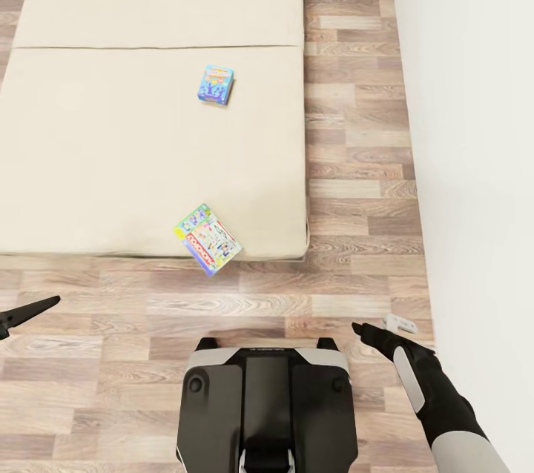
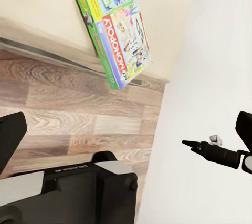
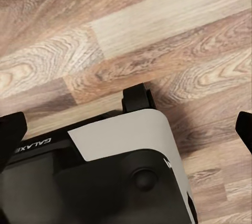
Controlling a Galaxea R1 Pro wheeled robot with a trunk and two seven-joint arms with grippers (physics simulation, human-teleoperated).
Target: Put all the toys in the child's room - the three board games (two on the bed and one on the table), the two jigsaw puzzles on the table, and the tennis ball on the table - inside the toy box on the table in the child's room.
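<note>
Both sets of jaws hang empty over the wood-plank floor (image 1: pixel 356 161), and neither touches a toy. My left gripper (image 1: pixel 26 312) shows in the head view as dark pointed fingers at the frame's edge, with too little of it visible for me to tell how wide its jaws stand. My right gripper (image 1: pixel 382 331) reaches forward low beside the white wall (image 1: pixel 475 124); its fingers look slightly spread, with nothing between them, though I cannot be sure of the gap from this angle. Ahead of me lies the bed (image 1: pixel 111 139), its beige mattress split by a seam across it. Two board games rest on it. The nearer one, a green Monopoly box (image 1: pixel 208 239), sits at the bed's front edge near its corner, turned at an angle, with one corner jutting out past the mattress over the floor. My left wrist view shows that same box (image 2: pixel 121 29) with its lettering readable and its lower corner overhanging the bed's edge. The farther one, a small blue box (image 1: pixel 216 84), lies flat toward the middle of the mattress, just this side of the seam and well apart from the Monopoly box. My own base (image 1: pixel 263 406) stands on the floor just short of the bed, roughly in line with the Monopoly box.
</note>
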